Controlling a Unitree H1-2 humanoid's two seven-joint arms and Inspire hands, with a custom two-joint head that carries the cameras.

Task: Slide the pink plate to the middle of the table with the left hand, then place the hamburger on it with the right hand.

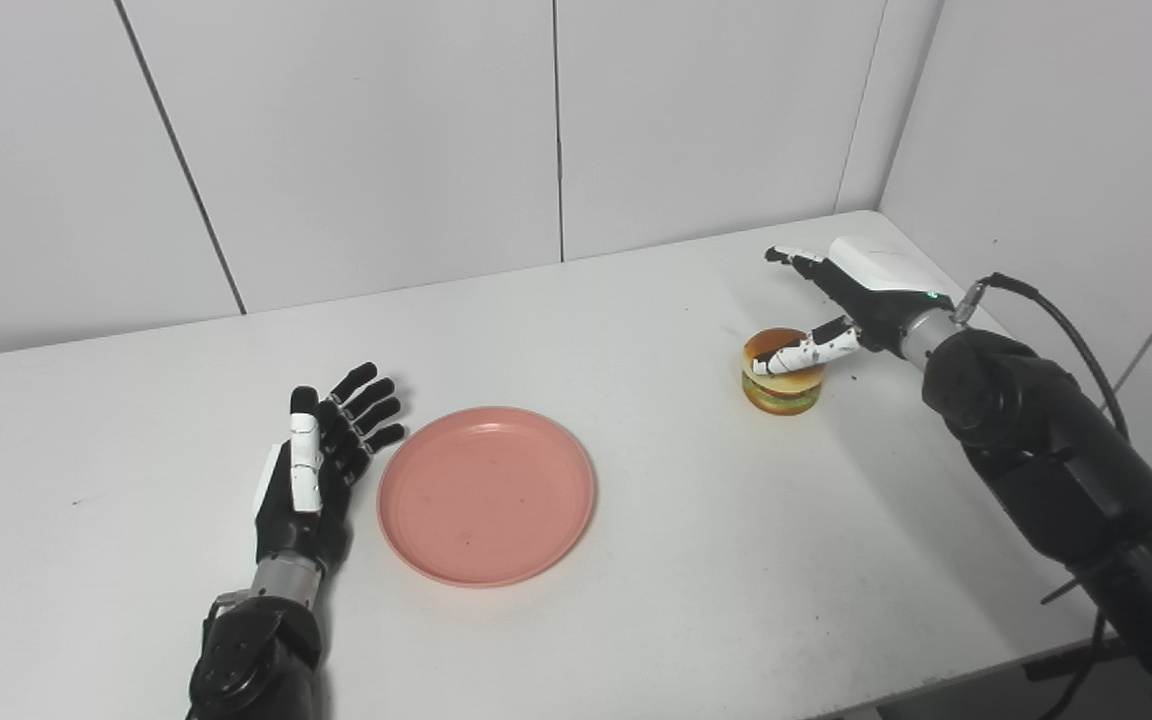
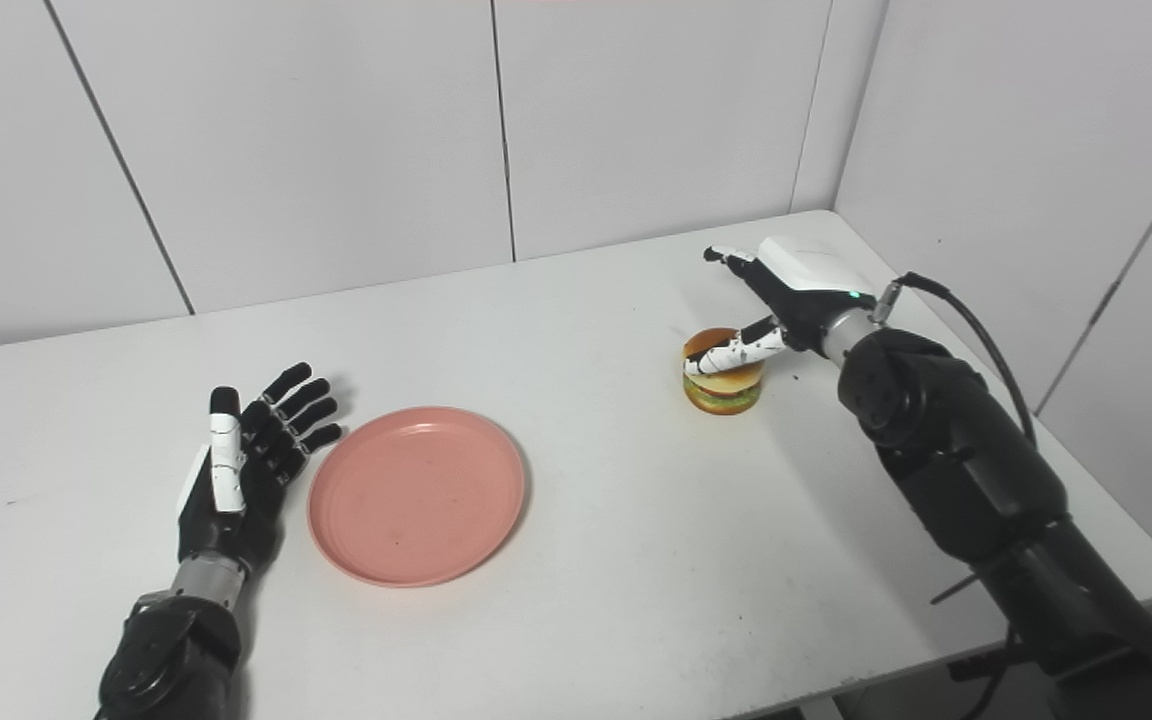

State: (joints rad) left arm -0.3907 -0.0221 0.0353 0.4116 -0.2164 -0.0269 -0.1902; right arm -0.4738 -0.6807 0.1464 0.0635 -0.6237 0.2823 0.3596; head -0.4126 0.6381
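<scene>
Two hands at work, plate placed, burger next.
Near the table's (image 1: 636, 620) far right corner, the right hand (image 1: 841, 300) spread wide around the hamburger (image 1: 782, 385), thumb across its top bun, nothing gripped yet. Toward the left edge from it, the pink plate (image 1: 486, 495) lay around mid-table, path clear; the left hand (image 1: 321, 455) rested splayed just beside its rim.

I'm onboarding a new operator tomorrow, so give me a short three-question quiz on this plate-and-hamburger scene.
1. True or false: the hamburger already lies on the pink plate.
2. Which hand is at the hamburger? A) left hand B) right hand
3. Fill in: the left hand lies open beside the plate's ____ rim.

Key: 1. False; it stands on the table, apart from the plate. 2. B; the right hand has its thumb across the bun. 3. Left.
</scene>
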